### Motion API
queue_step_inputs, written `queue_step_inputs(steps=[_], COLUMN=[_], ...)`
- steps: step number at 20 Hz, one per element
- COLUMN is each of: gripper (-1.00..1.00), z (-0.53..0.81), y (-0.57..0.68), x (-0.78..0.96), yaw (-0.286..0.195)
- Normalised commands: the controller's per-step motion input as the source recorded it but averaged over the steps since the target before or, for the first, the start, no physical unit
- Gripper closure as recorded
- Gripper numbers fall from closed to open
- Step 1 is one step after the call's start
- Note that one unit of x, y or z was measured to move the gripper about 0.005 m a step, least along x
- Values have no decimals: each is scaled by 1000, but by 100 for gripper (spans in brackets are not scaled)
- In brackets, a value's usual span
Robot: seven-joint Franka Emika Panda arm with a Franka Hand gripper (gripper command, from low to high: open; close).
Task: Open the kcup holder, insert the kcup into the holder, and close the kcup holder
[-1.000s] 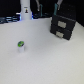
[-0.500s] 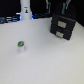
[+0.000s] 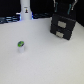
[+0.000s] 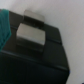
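Exterior view: fingers (image 3: pixel 63 7), spread not discernible, poised over kcup holder (image 3: pixel 63 26) for opening, kcup (image 3: pixel 21 46) waiting well apart on bench (image 3: pixel 45 62).

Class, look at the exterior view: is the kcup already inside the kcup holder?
No: the kcup stands alone on the white table, well apart from the black kcup holder.

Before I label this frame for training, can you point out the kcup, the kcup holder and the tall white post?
kcup (image 3: pixel 21 46): exterior view, on its white side wall.
kcup holder (image 3: pixel 63 26): exterior view, on its black front between the two handles.
tall white post (image 3: pixel 26 9): exterior view, on its tapered body.
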Motion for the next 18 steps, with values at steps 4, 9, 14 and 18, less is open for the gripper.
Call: queue_step_inputs(steps=[4,9,14,18], gripper=[-100,-100,-100,-100], z=[-338,-381,-434,-482], y=[504,375,140,27], x=[-242,-239,-281,-372], yaw=[-186,-165,-95,-22])
